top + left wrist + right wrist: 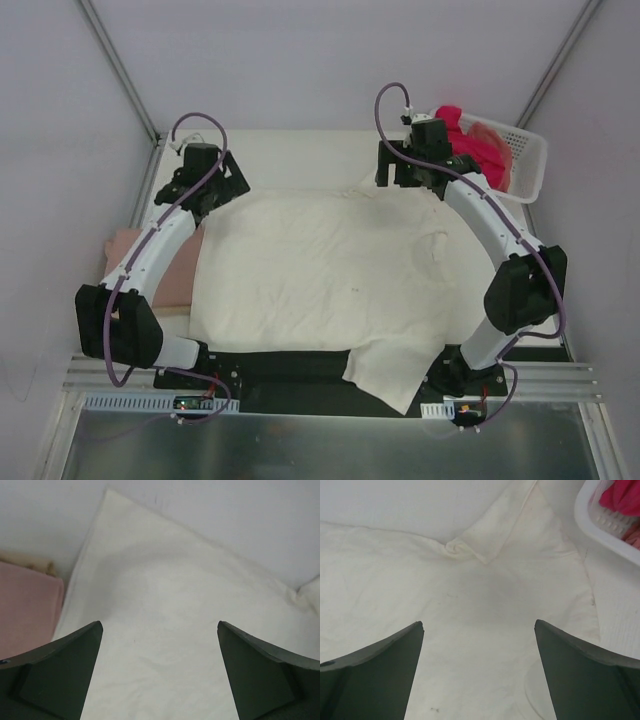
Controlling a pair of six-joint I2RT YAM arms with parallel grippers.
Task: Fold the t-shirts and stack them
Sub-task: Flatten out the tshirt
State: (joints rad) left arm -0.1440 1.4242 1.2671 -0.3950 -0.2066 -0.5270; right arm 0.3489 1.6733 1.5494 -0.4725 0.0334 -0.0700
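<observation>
Beside cream t-shirt [320, 270]: basket [533, 152], pink t-shirt [172, 282].

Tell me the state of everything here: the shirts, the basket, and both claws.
Cream t-shirt: spread flat, unfolded, a flap over the near edge.
Pink t-shirt: folded, lying left of the cream one.
Magenta t-shirt: crumpled in the basket.
Basket: upright, holding shirts.
Left claw: open, empty, above the cream t-shirt.
Right claw: open, empty, above the cream t-shirt.
</observation>
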